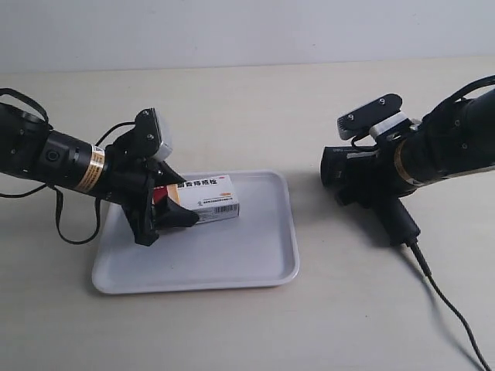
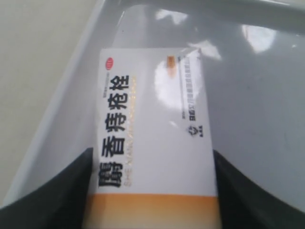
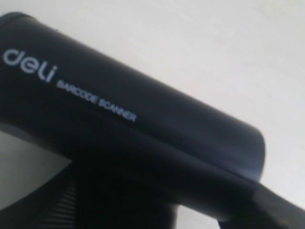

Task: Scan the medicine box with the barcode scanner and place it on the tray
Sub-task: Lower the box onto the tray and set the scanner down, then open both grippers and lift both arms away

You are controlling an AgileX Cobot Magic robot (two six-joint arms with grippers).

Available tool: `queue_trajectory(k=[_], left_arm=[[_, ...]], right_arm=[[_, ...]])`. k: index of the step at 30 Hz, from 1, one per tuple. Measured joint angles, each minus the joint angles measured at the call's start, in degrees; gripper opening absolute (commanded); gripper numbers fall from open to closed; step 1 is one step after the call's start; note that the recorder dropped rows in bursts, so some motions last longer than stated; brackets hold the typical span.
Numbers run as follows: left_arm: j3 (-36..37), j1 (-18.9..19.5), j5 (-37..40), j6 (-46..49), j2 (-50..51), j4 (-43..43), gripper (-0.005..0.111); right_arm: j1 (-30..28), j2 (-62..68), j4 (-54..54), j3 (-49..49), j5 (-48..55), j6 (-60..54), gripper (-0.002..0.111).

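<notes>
The white medicine box [image 1: 207,199] with an orange band lies low over the white tray [image 1: 232,263], near its back left part. My left gripper [image 1: 174,205] is shut on the box's banded end. In the left wrist view its black fingers [image 2: 62,195] press both sides of the medicine box [image 2: 152,119], with the tray [image 2: 257,95] floor right beneath; I cannot tell whether the box touches it. To the right of the tray, my right gripper [image 1: 379,185] is shut on the black barcode scanner [image 1: 340,166], held just above the table, head towards the tray. The barcode scanner [image 3: 143,129] fills the right wrist view.
The scanner's black cable [image 1: 448,301] runs over the beige table [image 1: 247,100] towards the front right corner. A thin black cable [image 1: 73,232] loops under the left arm beside the tray's left edge.
</notes>
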Motion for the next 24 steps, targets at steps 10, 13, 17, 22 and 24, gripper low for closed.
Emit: queue_trajectory(k=[10, 13, 17, 22, 24], left_arm=[[0.0, 0.0, 2.32, -4.44, -1.09, 1.04, 0.105], [0.09, 0.0, 2.65, -6.91, -4.24, 1.84, 0.105], [0.09, 0.0, 3.16, -13.54, -12.02, 4.12, 0.105], [0.09, 0.41, 3.11, -24.78, -25.05, 4.49, 0.093], [0.09, 1.29, 2.02, -28.3, -30.56, 4.57, 0.074]], right_arm=[[0.0, 0.11, 2.06, -0.12, -3.17, 3.94, 0.105], [0.0, -1.22, 2.06, 0.15, -3.58, 4.71, 0.105], [0.0, -7.92, 2.06, 0.26, -3.47, 4.85, 0.102], [0.0, -22.17, 6.42, 0.26, 3.48, 3.01, 0.088], [0.0, -28.77, 10.76, 0.26, 7.02, -1.22, 0.073]])
